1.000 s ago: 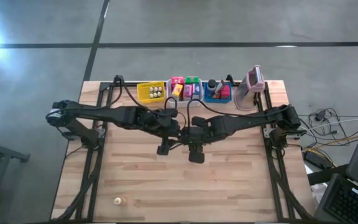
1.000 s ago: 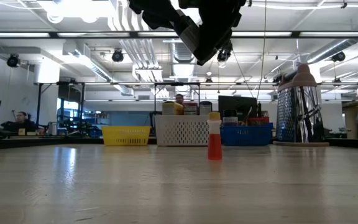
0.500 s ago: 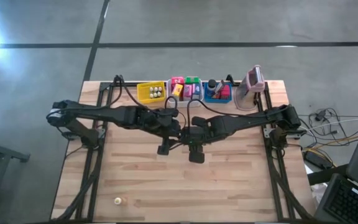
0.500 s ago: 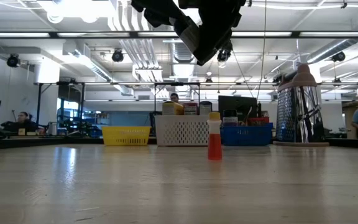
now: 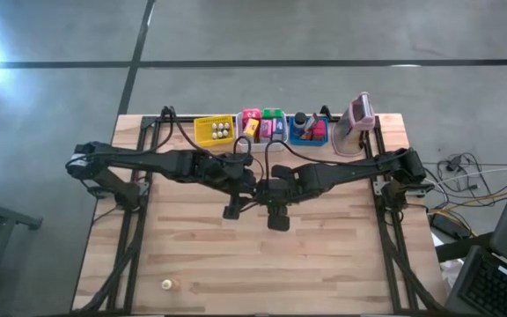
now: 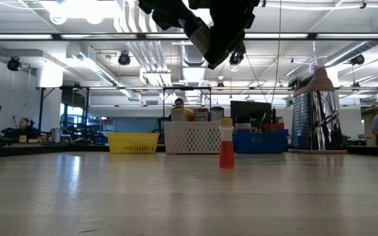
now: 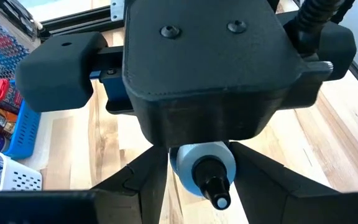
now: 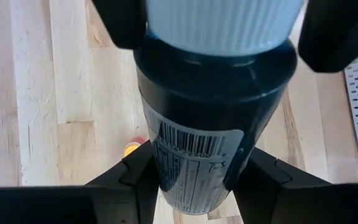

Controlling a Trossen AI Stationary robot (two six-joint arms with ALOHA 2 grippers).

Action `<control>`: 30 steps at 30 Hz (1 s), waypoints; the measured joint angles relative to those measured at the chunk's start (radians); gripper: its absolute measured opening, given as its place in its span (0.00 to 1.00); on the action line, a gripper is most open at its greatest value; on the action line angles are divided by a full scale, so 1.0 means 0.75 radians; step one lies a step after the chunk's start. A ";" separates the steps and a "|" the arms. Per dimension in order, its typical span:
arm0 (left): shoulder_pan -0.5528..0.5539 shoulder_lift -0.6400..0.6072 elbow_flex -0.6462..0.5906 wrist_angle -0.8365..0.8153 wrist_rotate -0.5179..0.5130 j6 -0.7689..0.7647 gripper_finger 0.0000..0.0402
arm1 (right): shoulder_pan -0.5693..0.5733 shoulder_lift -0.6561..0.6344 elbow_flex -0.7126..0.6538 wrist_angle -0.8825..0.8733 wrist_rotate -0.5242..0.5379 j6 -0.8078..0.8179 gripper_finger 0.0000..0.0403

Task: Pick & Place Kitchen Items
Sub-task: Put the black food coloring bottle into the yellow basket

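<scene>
Over the middle of the wooden tabletop the two dark arms meet, each coming from its own side. At the far edge stand, in a row, a yellow bin, a white bin with pink and green packets, a blue bin and a pink-grey grater.

Between the arms, raised above the wood, is a dark bottle with a white ribbed cap and a barcode label. The right end effector has its fingers closed part way against the dark body. The left end effector has its fingers closed part way around the white cap end, so both hold the same bottle.

A small red bottle with a yellow cap stands upright on the tabletop below them. A tiny whitish piece lies near the front left corner, well apart from the rest.
</scene>
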 joint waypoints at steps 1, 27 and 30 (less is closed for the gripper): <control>0.000 0.000 0.000 -0.001 0.001 0.000 0.44 | 0.000 0.000 0.000 0.000 0.000 0.000 0.39; 0.035 -0.027 -0.001 -0.171 -0.028 0.001 0.32 | 0.000 -0.027 0.003 -0.023 0.005 0.040 0.50; 0.058 -0.058 0.005 -0.243 -0.050 -0.018 0.32 | 0.000 -0.040 0.003 -0.088 0.005 0.081 0.56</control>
